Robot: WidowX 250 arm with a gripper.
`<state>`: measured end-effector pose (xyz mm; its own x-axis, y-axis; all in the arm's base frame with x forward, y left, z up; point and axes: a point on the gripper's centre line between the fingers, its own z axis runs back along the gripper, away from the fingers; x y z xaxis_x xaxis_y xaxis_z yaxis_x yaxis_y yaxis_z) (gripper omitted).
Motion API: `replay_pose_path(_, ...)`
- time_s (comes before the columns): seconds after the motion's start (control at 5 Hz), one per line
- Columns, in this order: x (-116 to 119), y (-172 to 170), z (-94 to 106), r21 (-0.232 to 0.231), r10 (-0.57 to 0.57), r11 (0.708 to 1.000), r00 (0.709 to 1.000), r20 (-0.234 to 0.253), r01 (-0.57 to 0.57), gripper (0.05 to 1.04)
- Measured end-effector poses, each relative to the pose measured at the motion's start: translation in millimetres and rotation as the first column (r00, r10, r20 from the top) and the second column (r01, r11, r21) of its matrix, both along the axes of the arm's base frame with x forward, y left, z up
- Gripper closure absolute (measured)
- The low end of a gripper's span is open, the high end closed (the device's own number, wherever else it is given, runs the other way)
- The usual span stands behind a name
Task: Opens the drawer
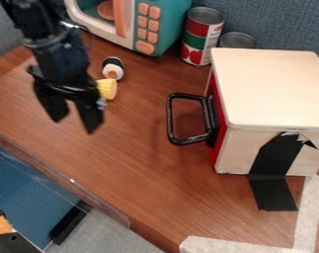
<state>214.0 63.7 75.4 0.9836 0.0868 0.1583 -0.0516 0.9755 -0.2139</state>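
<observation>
High camera, slanted down, near table [141, 170]

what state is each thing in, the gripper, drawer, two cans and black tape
gripper: open, empty
drawer: shut
red and green can: upright
can beside it: upright
black tape: stuck to box and table, ragged at top
</observation>
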Motion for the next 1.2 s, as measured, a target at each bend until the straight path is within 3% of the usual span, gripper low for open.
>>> replay_pose_path(0.2, 18.9, -29.0, 4.1, -0.073, 0.117, 0.991, 0.993, 0.033, -0.114, 0.085)
replay_pose_path(0.4, 37.2, -50.3, 8.7, -0.102, 0.176, 0.981, 0.981, 0.08, -0.168, 0.085)
replay_pose_path(0.8, 89.2, -58.3, -2.8, -0.076, 0.283, 0.958, 0.952, 0.115, -0.276, 0.085)
replay_pose_path(1.0, 103.5, -54.5, -5.8, -0.047, 0.295, 0.956, 0.944, 0.149, -0.291, 0.085)
replay_pose_path(1.2, 107.6, -52.1, -13.1, -0.036, 0.319, 0.948, 0.936, 0.148, -0.317, 0.085)
